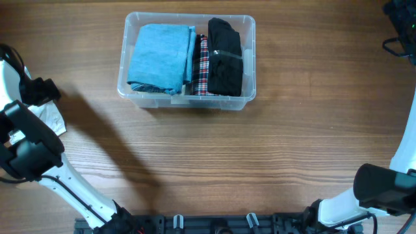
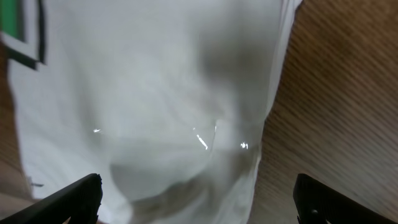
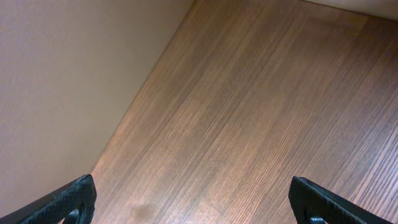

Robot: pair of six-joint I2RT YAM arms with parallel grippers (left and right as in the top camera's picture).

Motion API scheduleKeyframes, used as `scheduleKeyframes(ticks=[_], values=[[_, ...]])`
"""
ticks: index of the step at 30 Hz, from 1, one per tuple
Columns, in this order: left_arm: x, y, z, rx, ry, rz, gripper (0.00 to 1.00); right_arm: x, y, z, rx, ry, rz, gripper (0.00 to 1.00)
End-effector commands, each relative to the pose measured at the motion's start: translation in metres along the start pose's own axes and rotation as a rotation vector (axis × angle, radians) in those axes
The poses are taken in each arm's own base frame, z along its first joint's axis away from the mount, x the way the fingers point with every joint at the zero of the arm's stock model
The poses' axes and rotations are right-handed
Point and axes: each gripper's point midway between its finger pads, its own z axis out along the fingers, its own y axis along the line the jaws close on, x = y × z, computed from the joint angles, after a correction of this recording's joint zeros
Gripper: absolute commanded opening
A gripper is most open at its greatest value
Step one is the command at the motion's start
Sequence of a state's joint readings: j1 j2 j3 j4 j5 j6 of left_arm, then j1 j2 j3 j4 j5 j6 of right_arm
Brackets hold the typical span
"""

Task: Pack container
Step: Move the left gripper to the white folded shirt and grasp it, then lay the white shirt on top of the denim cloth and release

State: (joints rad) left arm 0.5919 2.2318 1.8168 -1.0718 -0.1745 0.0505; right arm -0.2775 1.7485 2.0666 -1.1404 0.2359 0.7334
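The clear container stands at the table's far middle. It holds a folded blue cloth, a red plaid cloth and a black garment side by side. A white cloth lies at the far left edge of the table, partly hidden under my left arm. My left gripper is open right above that white cloth, which fills the left wrist view. My right gripper is open and empty over bare wood near the table's edge; it is partly in the overhead view.
The wooden table spreads between the container and the front edge. The right arm's black wrist and gripper show at the far right corner. The right arm's base stands at the front right. A green and black mark shows on the white cloth.
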Motion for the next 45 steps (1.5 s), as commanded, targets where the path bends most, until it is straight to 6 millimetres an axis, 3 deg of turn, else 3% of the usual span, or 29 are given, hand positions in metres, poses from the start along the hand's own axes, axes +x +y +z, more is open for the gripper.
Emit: scheduleKeyframes(ticks=[1, 6, 10, 15, 16, 17, 18, 22, 24, 27, 29, 34, 36, 37, 40, 42, 45], values=[[0.005, -0.01, 0.022, 0.013, 0.046, 0.064, 0.99, 0.0, 0.001, -0.001, -0.003, -0.004, 0.009, 1.0], [0.002, -0.01, 0.025, 0.012, 0.033, 0.062, 0.9, 0.0, 0.001, -0.001, -0.003, -0.003, 0.009, 1.0], [0.009, -0.012, 0.036, 0.013, 0.075, 0.068, 0.69, 0.0, 0.001, -0.001, -0.003, -0.003, 0.009, 1.0], [0.025, -0.017, 0.058, 0.005, 0.158, 0.09, 0.64, 0.0, 0.001, -0.001, -0.003, -0.003, 0.009, 1.0], [0.025, -0.018, 0.058, 0.006, 0.159, 0.092, 0.56, 0.0, 0.001, -0.001, -0.003, -0.003, 0.009, 1.0], [0.025, -0.019, 0.058, 0.006, 0.158, 0.093, 0.33, 0.0, 0.001, -0.001, -0.003, -0.003, 0.009, 1.0], [0.025, -0.019, 0.058, 0.006, 0.158, 0.093, 0.04, 0.0, 0.001, -0.001, -0.003, -0.003, 0.008, 1.0], [0.022, -0.025, 0.046, 0.014, 0.147, 0.097, 0.04, 0.0, 0.001, -0.001, -0.003, -0.003, 0.009, 1.0], [0.009, -0.035, 0.024, 0.043, 0.099, 0.08, 0.04, 0.0, 0.001, -0.001, -0.003, -0.003, 0.009, 1.0], [-0.019, -0.055, -0.052, 0.099, -0.048, 0.064, 0.04, 0.0, 0.001, -0.001, -0.003, -0.003, 0.009, 1.0], [-0.031, -0.07, -0.118, 0.118, -0.17, 0.098, 0.04, 0.0, 0.001, -0.001, -0.003, -0.003, 0.009, 1.0], [-0.015, -0.123, -0.252, 0.163, -0.459, 0.226, 0.04, 0.0, 0.001, -0.001, -0.003, -0.003, 0.009, 1.0], [-0.005, -0.145, -0.284, 0.188, -0.543, 0.268, 0.04, 0.0, 0.001, -0.001, -0.003, -0.003, 0.009, 1.0], [0.006, -0.166, -0.306, 0.228, -0.597, 0.292, 0.04, 0.0, 0.001, -0.001, -0.003, -0.003, 0.009, 1.0], [0.028, -0.209, -0.33, 0.258, -0.66, 0.335, 0.04, 0.0, 0.001, -0.001, -0.003, -0.003, 0.009, 1.0], [0.048, -0.239, -0.333, 0.271, -0.655, 0.37, 0.04, 0.0, 0.001, -0.001, -0.003, -0.003, 0.009, 1.0], [0.071, -0.263, -0.335, 0.297, -0.635, 0.409, 0.04, 0.0, 0.001, -0.001, -0.003, -0.003, 0.009, 1.0]])
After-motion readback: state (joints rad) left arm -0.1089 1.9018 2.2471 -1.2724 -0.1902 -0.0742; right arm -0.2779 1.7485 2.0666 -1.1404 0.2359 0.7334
